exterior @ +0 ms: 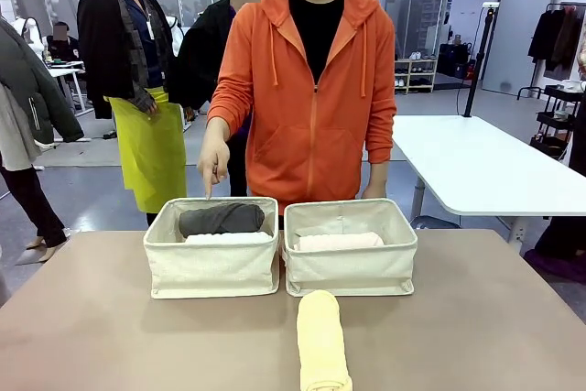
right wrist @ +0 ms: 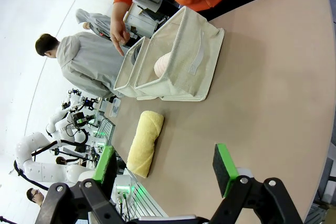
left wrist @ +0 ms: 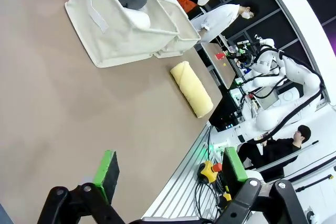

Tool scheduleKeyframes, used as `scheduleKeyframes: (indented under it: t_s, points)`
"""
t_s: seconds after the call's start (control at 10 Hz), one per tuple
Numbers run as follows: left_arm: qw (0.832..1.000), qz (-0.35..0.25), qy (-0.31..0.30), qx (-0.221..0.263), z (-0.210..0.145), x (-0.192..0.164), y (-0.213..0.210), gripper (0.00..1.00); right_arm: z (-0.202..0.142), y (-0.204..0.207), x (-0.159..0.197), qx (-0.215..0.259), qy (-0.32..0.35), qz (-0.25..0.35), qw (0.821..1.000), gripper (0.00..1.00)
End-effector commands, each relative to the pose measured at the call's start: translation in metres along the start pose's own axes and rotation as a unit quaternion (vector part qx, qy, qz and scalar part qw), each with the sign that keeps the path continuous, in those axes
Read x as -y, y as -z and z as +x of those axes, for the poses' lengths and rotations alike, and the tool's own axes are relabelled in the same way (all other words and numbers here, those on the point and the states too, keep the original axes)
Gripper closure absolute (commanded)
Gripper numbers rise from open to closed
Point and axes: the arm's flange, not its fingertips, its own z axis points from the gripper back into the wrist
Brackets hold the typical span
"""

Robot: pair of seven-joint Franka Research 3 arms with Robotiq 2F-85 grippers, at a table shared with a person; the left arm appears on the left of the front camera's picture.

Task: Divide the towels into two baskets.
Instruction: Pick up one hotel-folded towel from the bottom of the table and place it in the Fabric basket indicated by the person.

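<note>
Both our grippers [left wrist: 168, 174] [right wrist: 165, 166] spread empty; next we grab yellow towel [exterior: 322, 341] before right basket [exterior: 351, 267], where it goes.

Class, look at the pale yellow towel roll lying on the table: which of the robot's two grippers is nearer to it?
Roughly even, perhaps the right. The right gripper hovers open well short of the yellow towel roll; the left gripper hovers open, the roll farther ahead of it.
</note>
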Motion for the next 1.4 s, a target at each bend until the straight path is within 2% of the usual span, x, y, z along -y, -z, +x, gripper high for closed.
scheduleKeyframes:
  t_s: [0.0,0.5,0.6,0.7,0.8,1.0,1.2,1.3]
  points:
    - [1.0,0.004,-0.005,0.004,0.001,0.003,-0.002,0.0,0.0,-0.001,-0.003,-0.005,-0.003,-0.001,1.0,0.07]
    - [1.0,0.004,-0.005,0.004,0.001,0.003,-0.002,0.0,0.0,0.0,0.0,0.0,0.0,0.0,1.0,0.07]
    - [1.0,0.004,-0.005,0.004,0.001,0.003,-0.002,0.0,-0.001,0.039,-0.009,-0.042,-0.011,-0.017,0.999,0.07]
    - [1.0,0.004,-0.005,0.004,0.001,0.003,-0.002,0.0,-0.007,0.077,-0.02,-0.082,-0.014,-0.002,0.997,0.07]
    - [1.0,0.004,-0.005,0.004,0.001,0.003,-0.002,0.0,-0.017,0.117,-0.031,-0.134,-0.007,-0.015,0.991,0.07]
    - [1.0,0.004,-0.005,0.004,0.001,0.003,-0.002,0.0,-0.037,0.173,-0.047,-0.185,0.018,-0.029,0.982,0.07]
    - [1.0,0.004,-0.005,0.004,0.001,0.003,-0.002,0.0,-0.061,0.23,-0.065,-0.223,0.031,-0.065,0.972,0.07]
    - [1.0,0.004,-0.005,0.004,0.001,0.003,-0.002,0.0,-0.074,0.257,-0.071,-0.226,0.025,-0.099,0.969,0.07]
